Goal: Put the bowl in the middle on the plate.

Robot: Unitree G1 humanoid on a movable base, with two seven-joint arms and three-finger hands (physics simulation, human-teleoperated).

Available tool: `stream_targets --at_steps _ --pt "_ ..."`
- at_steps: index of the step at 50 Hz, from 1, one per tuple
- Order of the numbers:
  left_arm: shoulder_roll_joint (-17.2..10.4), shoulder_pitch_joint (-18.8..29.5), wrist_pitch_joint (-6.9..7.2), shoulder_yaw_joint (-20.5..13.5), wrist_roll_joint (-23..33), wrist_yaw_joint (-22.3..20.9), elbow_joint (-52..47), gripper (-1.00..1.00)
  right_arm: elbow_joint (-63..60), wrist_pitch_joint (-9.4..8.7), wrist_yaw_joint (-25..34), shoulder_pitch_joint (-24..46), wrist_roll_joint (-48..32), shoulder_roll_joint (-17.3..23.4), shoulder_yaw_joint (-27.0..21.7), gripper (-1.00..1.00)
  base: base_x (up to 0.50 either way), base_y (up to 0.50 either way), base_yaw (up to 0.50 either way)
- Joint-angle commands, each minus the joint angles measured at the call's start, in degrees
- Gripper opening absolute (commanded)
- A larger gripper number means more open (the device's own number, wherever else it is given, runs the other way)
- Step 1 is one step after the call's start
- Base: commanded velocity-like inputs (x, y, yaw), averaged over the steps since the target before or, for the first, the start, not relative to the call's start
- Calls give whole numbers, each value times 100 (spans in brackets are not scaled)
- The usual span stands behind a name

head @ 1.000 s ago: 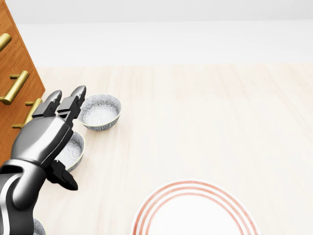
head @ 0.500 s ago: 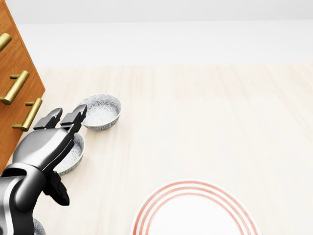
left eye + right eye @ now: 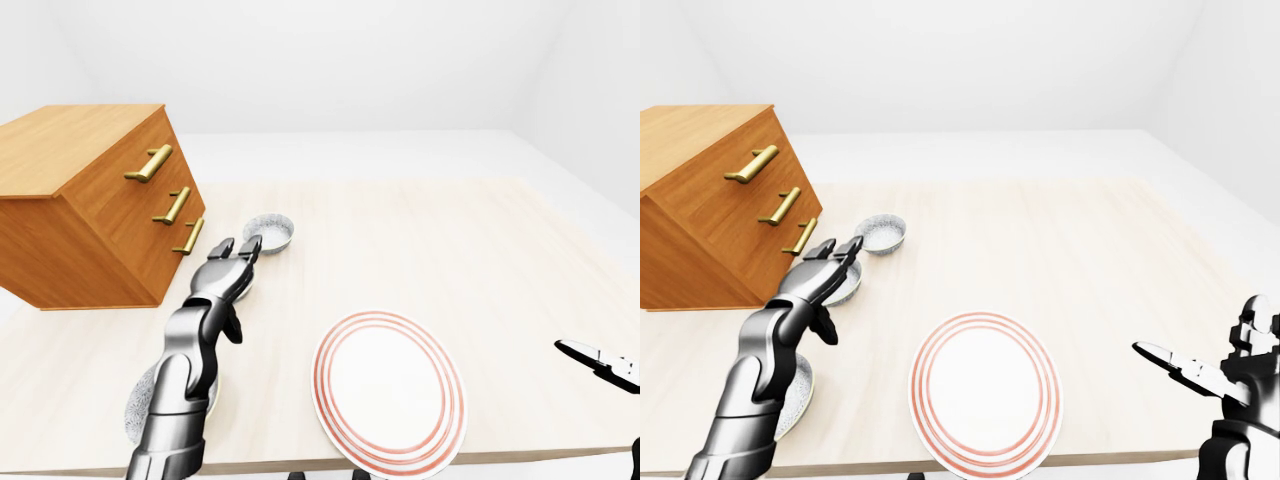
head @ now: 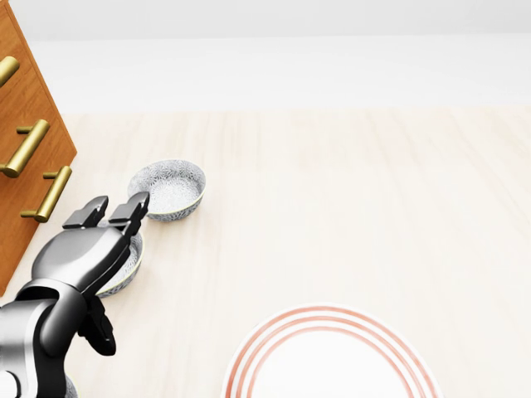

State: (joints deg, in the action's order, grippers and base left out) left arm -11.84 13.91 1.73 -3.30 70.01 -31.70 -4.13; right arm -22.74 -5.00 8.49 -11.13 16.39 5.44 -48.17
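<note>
Tabletop [image 4: 348, 191] is wide and pale, with a wooden chest [image 3: 90, 210] at the left of the views. The plate [image 3: 390, 390] lies near the bottom. The middle bowl [image 3: 847, 285] sits between a far bowl [image 4: 169, 189] and a near bowl [image 3: 798, 395], partly under the left hand [image 4: 83, 253], whose fingers [image 4: 134, 206] are spread and hold nothing. The bowl looks hard, slippery and breakable, so a pinch on its rim seems best.

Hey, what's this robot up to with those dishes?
A simulated humanoid has its left hand over the middle bowl of three lined up beside a wooden dresser, fingers open, nothing gripped yet. The red-ringed plate lies bare on the table; the right hand hangs open at the right.
</note>
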Motion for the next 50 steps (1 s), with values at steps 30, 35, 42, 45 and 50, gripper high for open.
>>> stream_targets --at_steps 30,35,42,45,50 --pt "-91 391 -254 125 742 382 637 100 -1 0 91 -14 -65 -20 45 100 0 0 0" --pt "-95 359 -256 100 740 363 652 100 -92 0 76 -28 -66 -31 9 100 0 0 0" --pt "-116 377 -239 81 749 338 667 100 -23 0 48 -5 -92 -25 -7 100 0 0 0" --pt "-66 382 -322 142 691 441 761 100 -35 0 30 -4 -81 -16 -11 100 0 0 0" --pt "-97 365 -335 142 715 517 924 100 -11 0 16 -2 -78 -2 0 100 0 0 0"
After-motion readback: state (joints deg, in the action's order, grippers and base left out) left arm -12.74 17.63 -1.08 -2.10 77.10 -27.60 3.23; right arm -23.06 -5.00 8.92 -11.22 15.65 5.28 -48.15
